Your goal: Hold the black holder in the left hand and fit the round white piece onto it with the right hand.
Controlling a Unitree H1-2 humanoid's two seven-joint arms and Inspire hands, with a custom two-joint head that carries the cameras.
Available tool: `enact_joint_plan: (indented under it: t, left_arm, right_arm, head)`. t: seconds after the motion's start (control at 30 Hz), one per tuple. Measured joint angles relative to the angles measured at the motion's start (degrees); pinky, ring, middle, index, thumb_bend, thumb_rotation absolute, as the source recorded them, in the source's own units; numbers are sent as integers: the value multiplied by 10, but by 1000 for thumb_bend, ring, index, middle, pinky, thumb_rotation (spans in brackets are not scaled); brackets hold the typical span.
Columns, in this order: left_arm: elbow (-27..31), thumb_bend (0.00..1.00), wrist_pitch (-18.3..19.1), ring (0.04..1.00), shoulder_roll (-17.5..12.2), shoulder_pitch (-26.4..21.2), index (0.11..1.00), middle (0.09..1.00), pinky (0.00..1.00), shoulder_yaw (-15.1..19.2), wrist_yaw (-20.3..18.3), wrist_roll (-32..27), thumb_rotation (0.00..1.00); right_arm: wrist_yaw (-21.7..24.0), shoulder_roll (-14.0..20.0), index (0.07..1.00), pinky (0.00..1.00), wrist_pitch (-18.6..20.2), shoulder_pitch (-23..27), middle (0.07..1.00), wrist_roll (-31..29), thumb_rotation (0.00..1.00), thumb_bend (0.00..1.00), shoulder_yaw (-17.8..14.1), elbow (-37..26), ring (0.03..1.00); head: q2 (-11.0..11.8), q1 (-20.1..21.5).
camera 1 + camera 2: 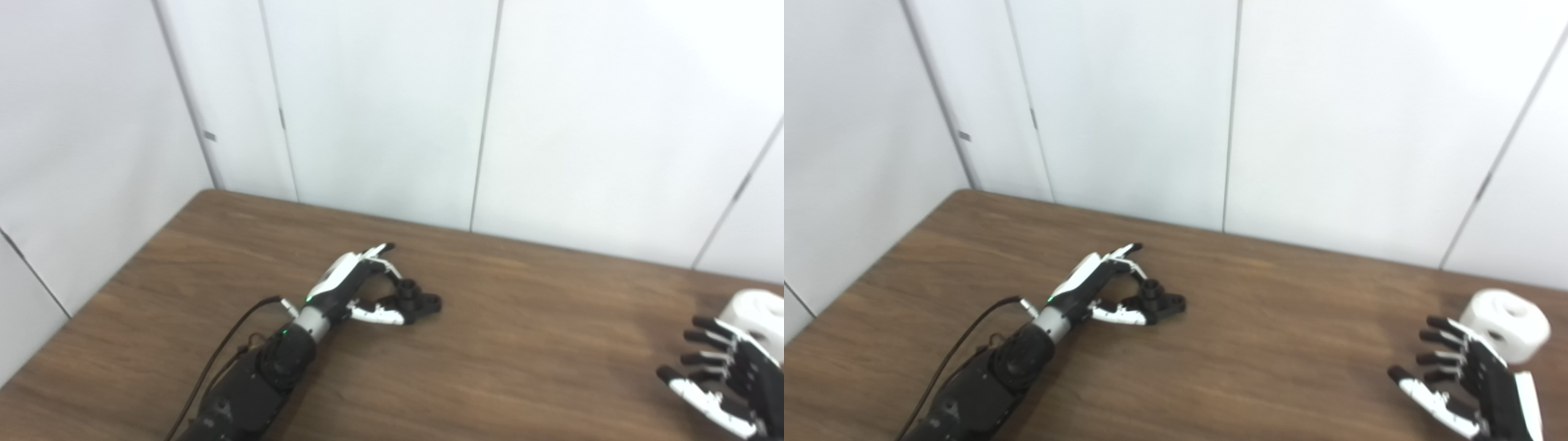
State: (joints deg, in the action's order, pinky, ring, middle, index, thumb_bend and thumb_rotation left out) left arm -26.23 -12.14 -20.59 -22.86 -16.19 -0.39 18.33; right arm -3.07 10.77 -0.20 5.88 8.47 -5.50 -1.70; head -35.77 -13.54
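The black holder [416,301] rests on the brown table [527,343] left of centre, a short post standing up from its flat base. My left hand [361,288] is closed on it: the thumb lies against the base and a curled finger reaches the post, while one finger points straight out. The round white piece [1508,323] sits near the table's right side, with a hollow in its top. My right hand [1464,380] is just in front of it and to its left, open with fingers spread, apart from the piece.
White wall panels [380,110] stand along the table's far edge and left side. A black cable [214,361] runs along my left forearm. Bare tabletop lies between the two hands.
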Motion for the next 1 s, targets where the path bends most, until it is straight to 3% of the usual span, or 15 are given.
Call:
enact_joint_plan:
  t: [0.43,0.63,0.77,0.87,1.0]
  left_arm:
    - [-40,524,-46,1000,48,-40,481,991,1000,-85,-8,32,65]
    - [-86,524,-87,1000,69,-63,480,980,1000,-105,3,46,63]
    - [-97,524,-91,1000,75,-69,481,981,1000,-109,6,53,62]
    - [-97,524,-91,1000,75,-69,480,986,1000,-110,7,54,62]
    - [-96,524,-91,1000,74,-69,481,987,1000,-110,7,54,62]
  right_arm:
    - [3,-6,722,464,3,4,689,-34,277,640,-2,-6,579]
    - [3,-11,724,476,6,5,699,-28,267,616,7,-23,590]
    - [3,-18,730,472,14,5,700,-26,221,589,11,-29,585]
    - [3,-22,732,460,22,6,698,-26,226,589,13,-43,583]
    - [8,-22,744,466,50,16,710,-8,269,586,27,-72,594]
  head:
    - [-14,47]
    - [-19,78]
    - [-23,95]
    - [-25,131]
    - [-19,226]
